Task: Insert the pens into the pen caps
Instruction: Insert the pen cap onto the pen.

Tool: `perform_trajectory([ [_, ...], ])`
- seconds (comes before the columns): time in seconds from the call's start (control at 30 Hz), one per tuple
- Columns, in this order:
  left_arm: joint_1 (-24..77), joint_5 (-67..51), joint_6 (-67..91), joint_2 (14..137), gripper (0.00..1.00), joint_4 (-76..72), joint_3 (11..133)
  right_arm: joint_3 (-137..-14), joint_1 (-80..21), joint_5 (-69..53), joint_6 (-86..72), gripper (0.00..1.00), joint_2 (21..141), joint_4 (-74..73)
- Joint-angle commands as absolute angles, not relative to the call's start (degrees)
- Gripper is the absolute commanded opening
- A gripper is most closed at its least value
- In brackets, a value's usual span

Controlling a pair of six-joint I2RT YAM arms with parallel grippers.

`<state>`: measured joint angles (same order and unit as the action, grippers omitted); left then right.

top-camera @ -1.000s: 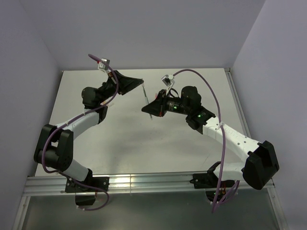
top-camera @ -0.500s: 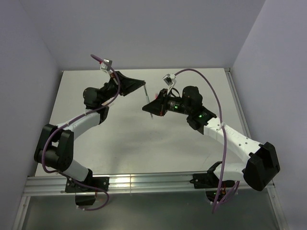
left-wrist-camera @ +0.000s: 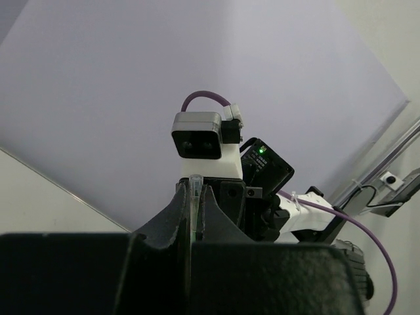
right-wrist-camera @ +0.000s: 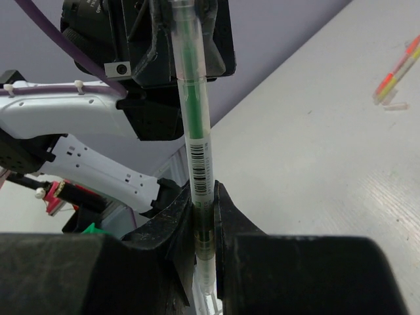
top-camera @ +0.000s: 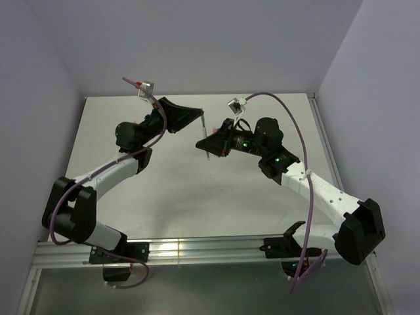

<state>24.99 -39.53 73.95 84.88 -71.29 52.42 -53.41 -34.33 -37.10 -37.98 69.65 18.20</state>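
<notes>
Left arm, right arm and pen slightly farther right than before

barcode on the green-cored pen, digits too small to read

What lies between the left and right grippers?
A clear green-ink pen bridges them, held by the right gripper and reaching the left gripper; right wrist view shows it.

The green pen is cut off by the top edge.
</notes>
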Motion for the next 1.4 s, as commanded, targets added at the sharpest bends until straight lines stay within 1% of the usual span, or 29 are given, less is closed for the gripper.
perform_trajectory([
  [0.0,30.0,-43.2,64.9,77.4,0.00,-69.5,54.2,-53.5,-33.4,-33.9,-40.2,0.00,67.3,24.6],
  [0.03,31.1,-43.2,63.4,76.6,0.00,-66.1,54.3,-53.5,-33.4,-33.3,-40.0,0.00,66.5,24.3],
  [0.3,35.9,-47.5,53.3,70.1,0.00,-55.7,54.4,-51.4,-33.4,-31.5,-36.2,0.00,60.4,24.4],
  [0.63,40.2,-53.9,51.5,70.0,0.00,-56.0,54.1,-49.0,-33.4,-34.1,-34.7,0.00,55.4,30.3],
  [0.8,41.5,-55.9,53.2,71.5,0.00,-58.6,54.0,-48.8,-33.4,-34.2,-35.2,0.00,54.3,31.7],
  [1.0,42.5,-58.7,52.2,72.1,0.00,-57.0,54.1,-49.6,-33.3,-36.2,-36.6,0.00,54.4,34.1],
  [1.23,43.1,-60.8,50.1,72.3,0.00,-53.3,53.7,-51.4,-33.1,-36.9,-37.1,0.00,55.5,33.3],
  [1.33,43.2,-59.0,47.0,71.5,0.00,-48.4,53.7,-52.6,-33.0,-35.0,-35.1,0.00,55.1,30.0],
  [1.37,43.2,-58.4,43.6,71.3,0.00,-43.0,54.0,-52.9,-33.0,-34.5,-34.6,0.00,55.0,29.0],
])
